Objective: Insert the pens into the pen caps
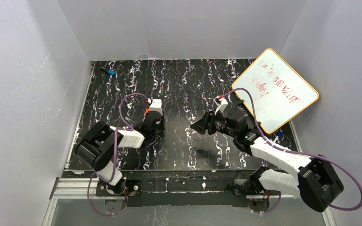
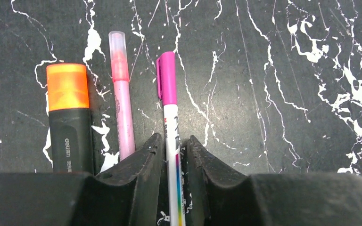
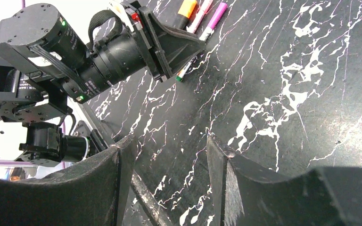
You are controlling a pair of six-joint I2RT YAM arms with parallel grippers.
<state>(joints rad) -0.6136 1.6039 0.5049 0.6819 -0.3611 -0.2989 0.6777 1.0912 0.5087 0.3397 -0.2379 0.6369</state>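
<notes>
- Three pens (image 2: 125, 117) are lying side by side on the table (image 2: 273, 117), in the left half of the left wrist view. Their long axes are running bottom to top and all three capped ends are pointing at the top edge.
- From left: a black marker (image 2: 69, 136) is wearing an orange cap (image 2: 67, 87), a pink pen (image 2: 124, 94) a clear pinkish cap (image 2: 118, 47), and a white pen (image 2: 171, 127) a magenta cap (image 2: 167, 77). That makes three caps.
- The left gripper (image 2: 173, 141) is straddling the white pen with its hold loosened, a dark sliver showing beside its right finger.
- The right gripper (image 3: 169, 146) is hanging spread and empty.

Left arm (image 1: 122, 138) and right arm (image 1: 275, 153): black joints, white links, purple cables (image 1: 121, 110), matte black wedge-shaped jaws.
</notes>
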